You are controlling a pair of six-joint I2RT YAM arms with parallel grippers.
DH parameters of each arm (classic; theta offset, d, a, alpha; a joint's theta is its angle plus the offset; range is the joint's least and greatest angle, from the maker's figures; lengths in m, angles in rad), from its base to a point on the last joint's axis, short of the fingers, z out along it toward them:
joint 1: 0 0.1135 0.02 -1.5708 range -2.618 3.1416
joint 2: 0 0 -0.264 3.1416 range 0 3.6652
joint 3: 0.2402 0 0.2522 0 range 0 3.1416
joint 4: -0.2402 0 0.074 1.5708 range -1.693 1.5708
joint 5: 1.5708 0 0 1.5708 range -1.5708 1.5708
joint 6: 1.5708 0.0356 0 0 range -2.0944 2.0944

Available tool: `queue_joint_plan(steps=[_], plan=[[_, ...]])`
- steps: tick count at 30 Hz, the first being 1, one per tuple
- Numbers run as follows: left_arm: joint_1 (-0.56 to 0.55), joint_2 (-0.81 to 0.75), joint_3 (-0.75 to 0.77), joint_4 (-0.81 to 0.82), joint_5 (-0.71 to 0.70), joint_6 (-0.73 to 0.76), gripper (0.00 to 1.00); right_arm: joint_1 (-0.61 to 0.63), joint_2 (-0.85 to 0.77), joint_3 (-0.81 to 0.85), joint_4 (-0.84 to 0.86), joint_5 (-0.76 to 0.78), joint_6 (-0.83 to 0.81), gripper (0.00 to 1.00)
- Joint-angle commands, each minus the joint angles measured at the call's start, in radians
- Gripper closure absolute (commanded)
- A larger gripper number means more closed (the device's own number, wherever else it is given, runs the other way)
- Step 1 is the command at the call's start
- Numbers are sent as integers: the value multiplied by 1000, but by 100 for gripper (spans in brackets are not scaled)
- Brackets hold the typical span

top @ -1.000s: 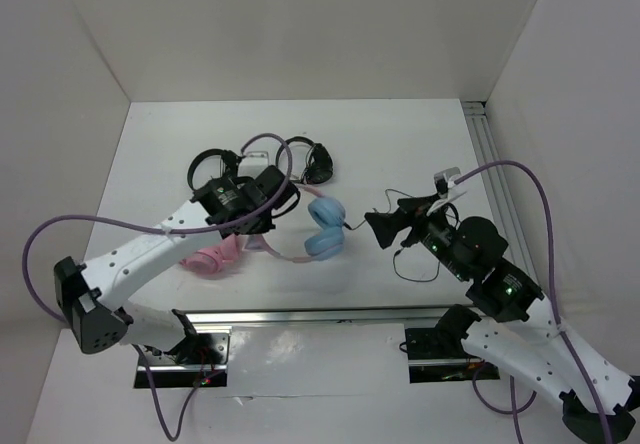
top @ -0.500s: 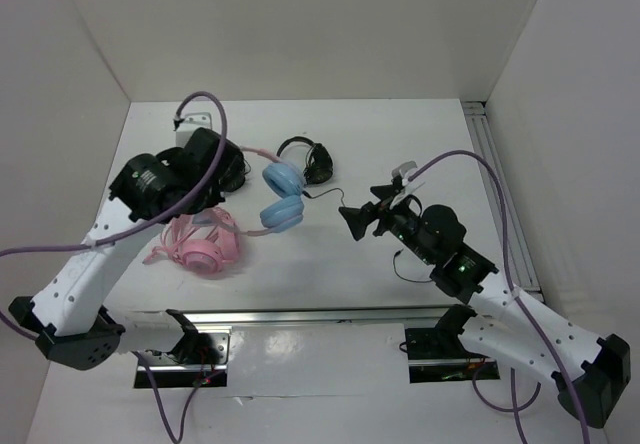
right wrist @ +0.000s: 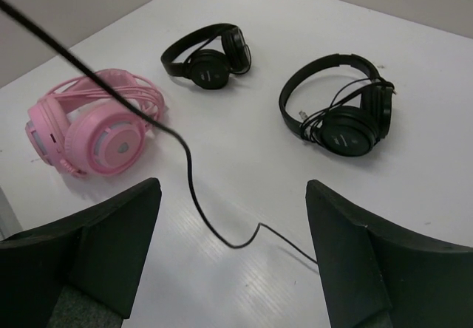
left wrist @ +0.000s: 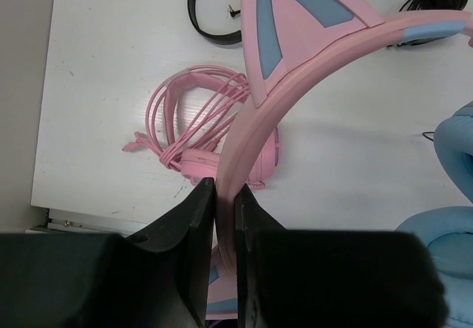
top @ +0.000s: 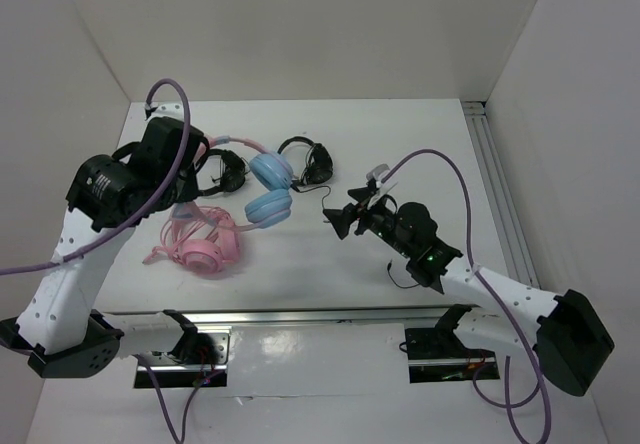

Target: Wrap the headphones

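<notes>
My left gripper [top: 200,154] is shut on the pink cat-ear headband [left wrist: 295,84] of the headphones and holds them up above the table. The jaws clamp the band [left wrist: 224,195] low in the left wrist view. The two light blue ear cups [top: 270,189] hang to the right of the gripper. The thin black cable [right wrist: 187,173] trails from them across the table, under and between my right gripper's fingers. My right gripper [top: 340,219] is open and empty, well above the table, right of the cups; it also shows in the right wrist view [right wrist: 233,247].
All-pink headphones [top: 200,246] lie on the table below the left arm. Two smaller black headphones lie at the back, one [top: 305,159] in the middle and one [top: 228,169] further left. White walls enclose the table; a rail [top: 495,184] runs along the right.
My left arm has lifted the headphones and carried them left and toward the back. My right gripper has moved left along the cable, staying open.
</notes>
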Motion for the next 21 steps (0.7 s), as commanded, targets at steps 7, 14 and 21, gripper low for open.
queue_joint_plan(steps=[7, 14, 21], plan=[[19, -11, 78, 40, 43, 3, 100, -64, 184, 18, 312, -228, 44, 31], [19, 9, 99, 40, 52, 3, 100, -64, 296, 8, 425, -299, 115, 54], [19, -4, 49, 92, 34, 16, 100, -55, 268, 8, 375, -227, 125, 100]])
